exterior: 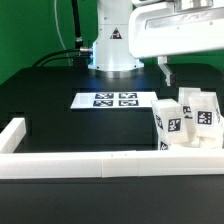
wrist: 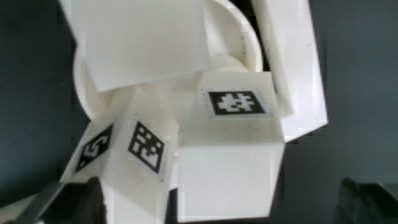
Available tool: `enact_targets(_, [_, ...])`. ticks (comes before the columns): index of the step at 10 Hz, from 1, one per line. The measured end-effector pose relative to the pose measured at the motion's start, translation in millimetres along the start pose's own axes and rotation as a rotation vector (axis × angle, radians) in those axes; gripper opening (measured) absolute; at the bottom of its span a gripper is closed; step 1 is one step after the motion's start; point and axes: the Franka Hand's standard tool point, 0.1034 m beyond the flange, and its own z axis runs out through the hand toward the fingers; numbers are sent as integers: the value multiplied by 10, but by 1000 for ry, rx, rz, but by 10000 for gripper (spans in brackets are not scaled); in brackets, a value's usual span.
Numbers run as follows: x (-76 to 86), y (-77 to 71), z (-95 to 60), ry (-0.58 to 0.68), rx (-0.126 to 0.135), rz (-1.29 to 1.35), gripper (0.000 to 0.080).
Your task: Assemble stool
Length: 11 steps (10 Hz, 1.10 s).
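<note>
The white stool parts stand in a cluster at the exterior view's right. Several blocky legs (exterior: 183, 122) with black-and-white tags stand upright and close together, against the front rail. I cannot make out the round seat disc. My gripper (exterior: 167, 73) hangs above the cluster, apart from it. In the wrist view the tagged legs (wrist: 231, 150) fill the picture. The dark fingers (wrist: 365, 200) show far apart at either side of the nearest leg, so my gripper (wrist: 199, 214) is open and holds nothing.
The marker board (exterior: 115, 100) lies flat on the black table in front of the robot base (exterior: 112, 50). A long white rail (exterior: 90, 166) borders the table's front, with a short end piece (exterior: 14, 136) at the exterior view's left.
</note>
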Motion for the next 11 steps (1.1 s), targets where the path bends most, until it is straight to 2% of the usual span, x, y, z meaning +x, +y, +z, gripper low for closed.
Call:
enact_targets(1, [-1,-27,-10,-1,-2,-9,648])
enact_targets(2, [-63,2,12,-58,-10,4,648])
enact_targets(3, [-104,43,-7,-183,-28,26,648])
enact_targets(4, [-22,45,-24,-208,-27,53,648])
enact_targets(7, [-24,61,-9,-208,-31,50,648])
enact_targets(8, [12,30,-8,-204,-33,-27,648])
enact_targets(9, [16,-64,13,-198,-33,-103,648])
enact_targets(10, [-44,-179,48,-203,-37,-291,648])
enact_targets(11, [-51,-229,34,-206,-20,-440,648])
